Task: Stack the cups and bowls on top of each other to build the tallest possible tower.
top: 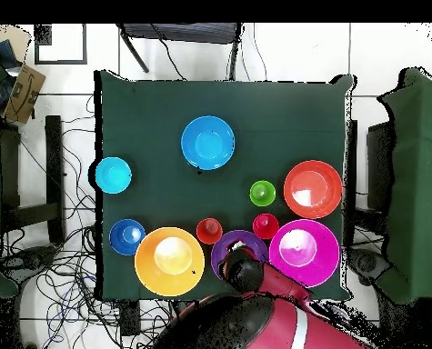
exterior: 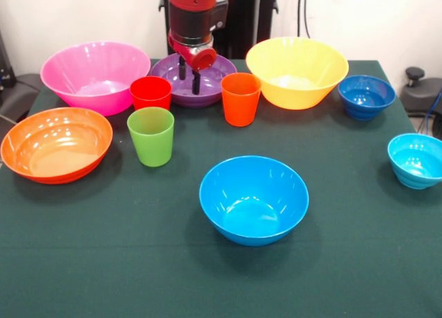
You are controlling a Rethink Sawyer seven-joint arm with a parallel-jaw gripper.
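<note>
No tower exists yet; all items stand apart on the surface (exterior: 103,263). Left to right: orange bowl (exterior: 56,144), pink bowl (exterior: 95,75), green cup (exterior: 151,135), purple bowl (exterior: 194,79), blue bowl (exterior: 253,199). The end effector (exterior: 189,75) hangs inside the purple bowl, fingers parted, holding nothing. Judged step: first pickup. Next: close on the rim.

The red and black arm (exterior: 195,14) comes straight down from the top of the front view, its wrist vertical. The gripper (exterior: 189,77) points downward, its two dark jaws standing apart with nothing between them. From overhead, the arm (top: 256,318) reaches up from the bottom edge.
</note>
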